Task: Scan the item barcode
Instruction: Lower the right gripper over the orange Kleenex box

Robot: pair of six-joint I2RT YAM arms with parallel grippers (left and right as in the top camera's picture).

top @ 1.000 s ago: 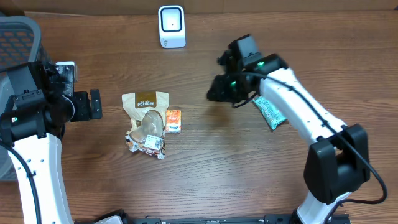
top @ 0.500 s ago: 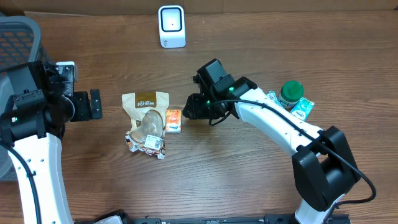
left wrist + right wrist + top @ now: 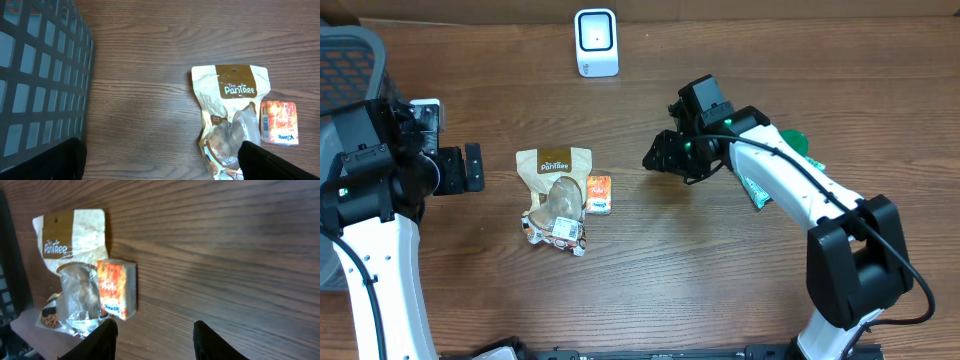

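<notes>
The right pincer [image 3: 156,339], spread and empty, should settle squarely over the orange box [image 3: 117,289], pinching its long sides so its faces stay clear for the scanner [image 3: 596,42].

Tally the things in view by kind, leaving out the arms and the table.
Barcode scanner: 1
Mesh basket: 1
Brown-and-cream pouch: 1
Small orange box: 1
Teal packets: 2
Green-topped item, mostly hidden: 1
Total: 7
</notes>
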